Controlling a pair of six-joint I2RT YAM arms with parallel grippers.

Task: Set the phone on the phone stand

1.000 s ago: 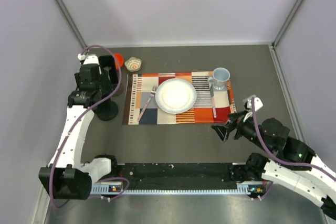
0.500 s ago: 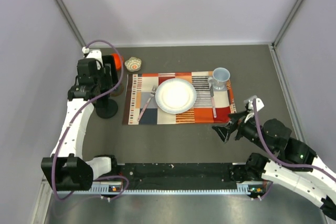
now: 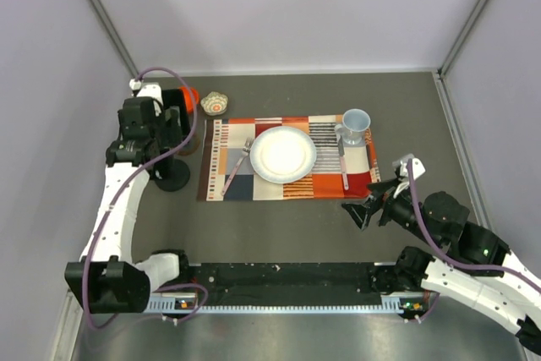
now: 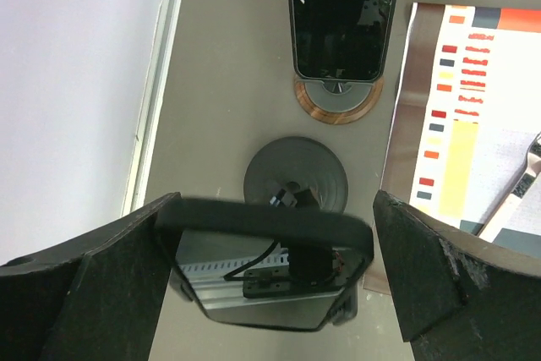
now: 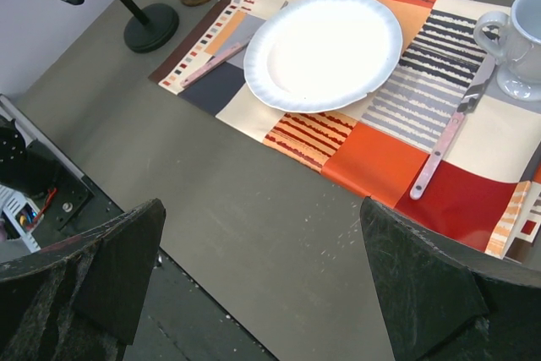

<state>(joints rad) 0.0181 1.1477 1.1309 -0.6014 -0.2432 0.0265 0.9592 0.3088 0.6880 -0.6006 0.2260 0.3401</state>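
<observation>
The phone [image 4: 342, 14] is black and glossy and leans on the phone stand, whose round brown base [image 4: 336, 101] shows under its lower end. In the top view the phone [image 3: 173, 112] is at the far left, beside the placemat. My left gripper [image 4: 275, 209] is open and empty, back from the phone and apart from it. It hovers over the clamp head [image 4: 266, 272] of a black round-based post [image 4: 296, 182]. In the top view the left gripper [image 3: 159, 134] is beside the stand. My right gripper [image 5: 262, 293] is open and empty over bare table, near the placemat's front right corner [image 3: 363, 209].
A striped placemat [image 3: 245, 185] holds a white plate [image 3: 283, 154], a fork [image 3: 234, 168], a knife [image 3: 343, 166] and a blue mug [image 3: 355, 124]. A small patterned dish [image 3: 214, 104] and an orange object [image 3: 192, 95] lie behind the stand. A black rail [image 3: 287, 276] runs along the near edge.
My left arm has drawn a little to the left and back, away from the phone, which stays on the stand. The right arm has barely moved.
</observation>
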